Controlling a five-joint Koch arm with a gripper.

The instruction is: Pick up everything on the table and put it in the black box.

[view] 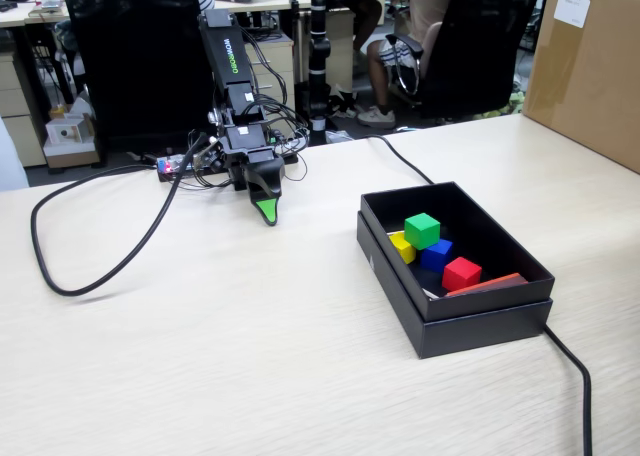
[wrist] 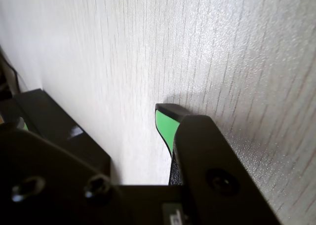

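Four cubes lie together inside the black box (view: 470,321) at the right of the fixed view: green (view: 421,229) on top, yellow (view: 401,246), blue (view: 436,253) and red (view: 461,273). My gripper (view: 265,214) hangs point-down just above the table (view: 250,356), well to the left of the box, with nothing in it. In the wrist view only one green-padded fingertip shows at the gripper (wrist: 165,114), the other jaw lying over it, so the gap is hidden. The box's corner (wrist: 54,121) appears at the left above the pale table (wrist: 222,47).
A thick black cable (view: 100,266) loops over the table's left side. Another cable (view: 575,376) runs from behind the box to the front right. A brown carton (view: 590,66) stands at the far right. A reddish strip (view: 485,284) lies in the box.
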